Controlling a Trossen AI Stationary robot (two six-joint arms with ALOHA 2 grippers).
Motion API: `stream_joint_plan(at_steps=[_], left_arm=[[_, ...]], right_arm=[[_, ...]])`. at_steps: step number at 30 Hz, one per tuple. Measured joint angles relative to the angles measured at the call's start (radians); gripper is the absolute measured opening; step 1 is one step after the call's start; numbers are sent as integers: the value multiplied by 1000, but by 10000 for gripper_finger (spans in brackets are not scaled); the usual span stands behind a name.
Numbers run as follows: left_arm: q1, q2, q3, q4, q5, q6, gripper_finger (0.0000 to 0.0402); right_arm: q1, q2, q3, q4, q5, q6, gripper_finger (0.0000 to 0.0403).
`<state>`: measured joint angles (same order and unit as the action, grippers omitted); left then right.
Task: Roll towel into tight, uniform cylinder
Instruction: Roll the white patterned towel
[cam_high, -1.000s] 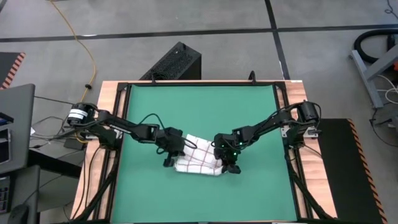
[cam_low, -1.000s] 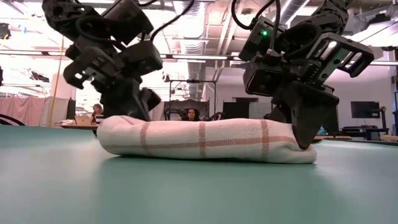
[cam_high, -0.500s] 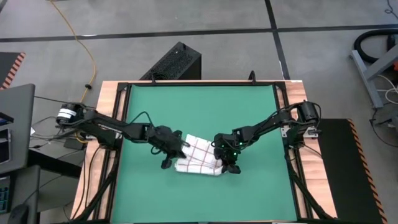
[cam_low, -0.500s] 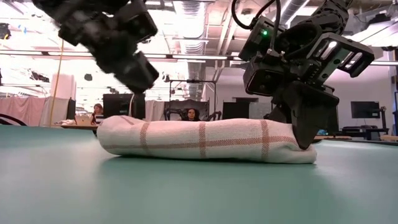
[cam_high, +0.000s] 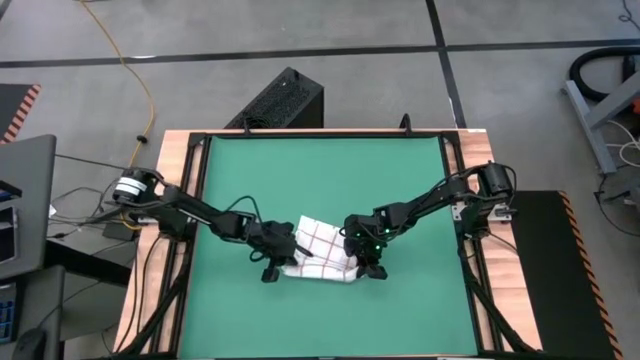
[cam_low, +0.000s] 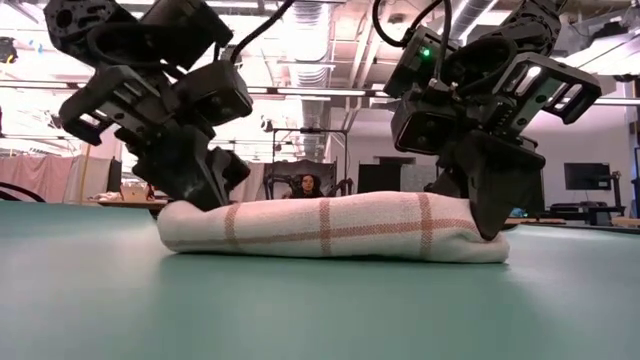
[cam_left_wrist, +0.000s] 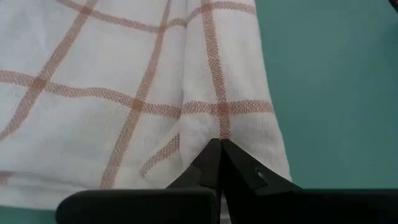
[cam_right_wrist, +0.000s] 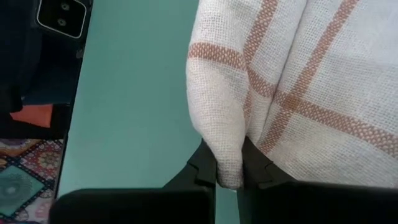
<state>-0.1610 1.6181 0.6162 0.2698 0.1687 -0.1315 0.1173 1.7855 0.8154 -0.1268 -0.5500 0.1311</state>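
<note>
The left hand (cam_low: 195, 185), lifted off half a second ago, is back down at the towel (cam_high: 318, 255)'s left end, fingers pressed together against the cloth. The right hand (cam_low: 488, 215) pinches the other end. The partly rolled towel lies mid-mat on the desk (cam_high: 330, 180), with open green all around it.

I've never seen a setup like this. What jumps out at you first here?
A white towel with red-brown grid lines lies rolled into a thick bundle near the front middle of the green mat. Two dark arms meet at it: the left end effector presses shut against one end, while the right end effector pinches a fold at the other.
</note>
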Motion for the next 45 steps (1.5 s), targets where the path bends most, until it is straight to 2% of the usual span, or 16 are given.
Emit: stream_joint_plan(at_steps=[5,10,13,16,19,22,24,26,29,32,38,42,45], left_arm=[[46,39,1,-9,43,-84,0],[91,134,4,37,233,-275,0],[85,183,5,102,279,-338,0],[63,188,3,143,239,-356,0],[64,118,-2,120,185,-344,0],[106,5,-5,68,197,-333,0],[132,-72,-4,15,164,-300,0],[146,-138,-4,-25,81,-217,0],[166,-163,-3,19,0,-54,0],[196,-104,0,90,28,34,0],[207,37,73,130,42,159,0],[196,99,130,126,108,215,0],[188,130,155,98,116,242,0]], right_arm=[[-2,1,0,1,-53,36,37],[0,2,0,2,-85,104,37],[0,2,0,5,-98,135,37],[0,1,0,4,-102,135,37],[0,1,0,3,-101,126,37],[1,0,0,3,-93,108,37],[3,0,0,1,-87,105,37],[7,0,0,2,-83,100,37],[14,0,0,6,-75,99,37],[21,0,0,6,-72,99,37],[34,-1,0,8,-59,97,37],[34,-1,0,9,-57,97,37],[34,-1,0,9,-56,101,37]])
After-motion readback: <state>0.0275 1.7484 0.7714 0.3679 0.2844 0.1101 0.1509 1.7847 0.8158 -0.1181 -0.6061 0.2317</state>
